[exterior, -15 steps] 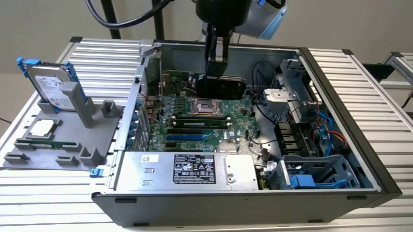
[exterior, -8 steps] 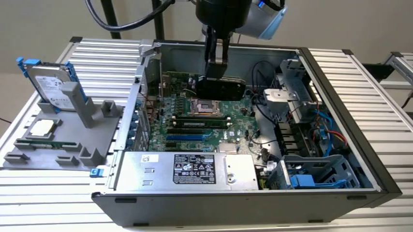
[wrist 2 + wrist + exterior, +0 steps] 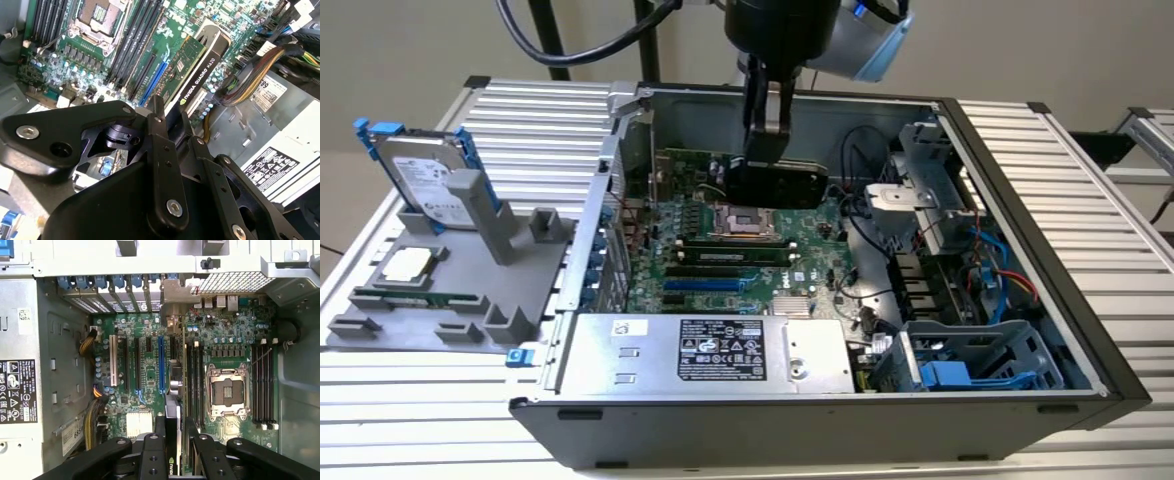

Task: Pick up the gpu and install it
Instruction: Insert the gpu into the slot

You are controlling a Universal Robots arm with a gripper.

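The claw (image 3: pixel 767 150) hangs inside the open computer case (image 3: pixel 1041 260), above the motherboard (image 3: pixel 720 265), and it is clamped on the gpu (image 3: pixel 777 185). In the exterior view the card hangs just below the fingers as a dark block, held clear above the board near the CPU socket (image 3: pixel 743 221), towards the case's far wall.

In the second wrist view the gpu (image 3: pixel 197 67) sticks out beyond the black fingers (image 3: pixel 162 165), edge-on, with its green circuit face on one side and its black shroud on the other; the card's near end is gripped between them. Beneath it lie the expansion slots, among them a blue slot (image 3: pixel 155 80).

In the first wrist view the card (image 3: pixel 171 405) shows as a thin edge running out from between the fingers (image 3: pixel 150 455), lined up along the slots, beside the blue slot (image 3: pixel 161 365) and pointing at the case's bracket openings.

On the table's corner outside the case, a grey tray (image 3: pixel 454 290) carries a hard drive (image 3: pixel 427 180) standing upright.
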